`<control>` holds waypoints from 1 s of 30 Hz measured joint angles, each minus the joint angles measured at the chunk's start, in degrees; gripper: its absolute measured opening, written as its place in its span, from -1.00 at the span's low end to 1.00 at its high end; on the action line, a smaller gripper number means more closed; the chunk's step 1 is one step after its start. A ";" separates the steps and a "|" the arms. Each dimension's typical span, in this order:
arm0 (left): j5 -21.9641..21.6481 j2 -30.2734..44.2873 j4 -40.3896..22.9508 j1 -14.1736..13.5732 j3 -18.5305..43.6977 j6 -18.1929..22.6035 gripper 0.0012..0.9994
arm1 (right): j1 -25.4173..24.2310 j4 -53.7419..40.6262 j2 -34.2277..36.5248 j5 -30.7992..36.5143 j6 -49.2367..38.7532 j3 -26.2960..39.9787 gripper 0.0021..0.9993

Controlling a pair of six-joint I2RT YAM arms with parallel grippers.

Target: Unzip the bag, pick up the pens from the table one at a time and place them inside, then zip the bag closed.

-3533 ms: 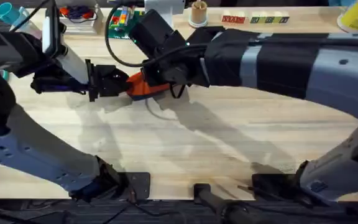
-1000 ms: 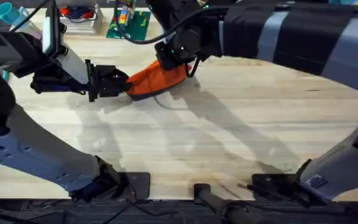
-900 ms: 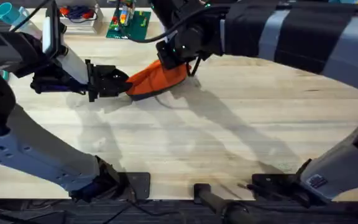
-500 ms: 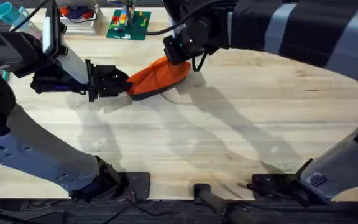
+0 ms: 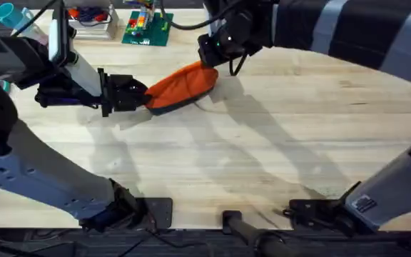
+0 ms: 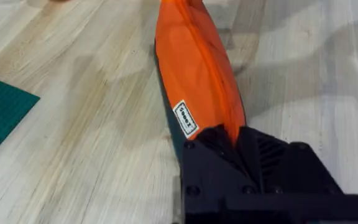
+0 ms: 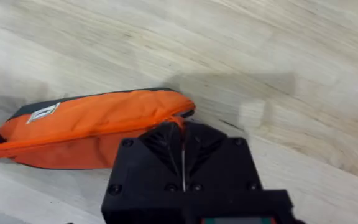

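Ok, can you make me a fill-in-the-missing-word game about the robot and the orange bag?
1. The bag is the colour ____.
2. The left gripper is shut on one ____ of the bag.
3. The bag lies on a wooden ____.
4. The right gripper is at the bag's far end with its fingers ____.

Missing words: orange; end; table; shut

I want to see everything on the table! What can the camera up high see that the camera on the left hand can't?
Only the overhead view shows the right hand at the far end of the bag, and a cup at the table's back edge. Only the left wrist view shows the small white label on the bag's side. Both show the orange bag lying on the wooden table, the left hand shut on its near end, and the green mat.
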 joint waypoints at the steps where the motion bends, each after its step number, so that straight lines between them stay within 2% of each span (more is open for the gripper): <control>1: 0.00 -0.01 0.00 0.00 0.00 -0.01 -0.92 | -0.19 -0.07 0.00 -0.02 0.00 0.00 -0.94; 30: 0.52 0.00 0.00 -0.83 0.00 -0.86 -0.92 | -6.50 -2.54 -0.02 -5.25 -0.87 0.00 -0.94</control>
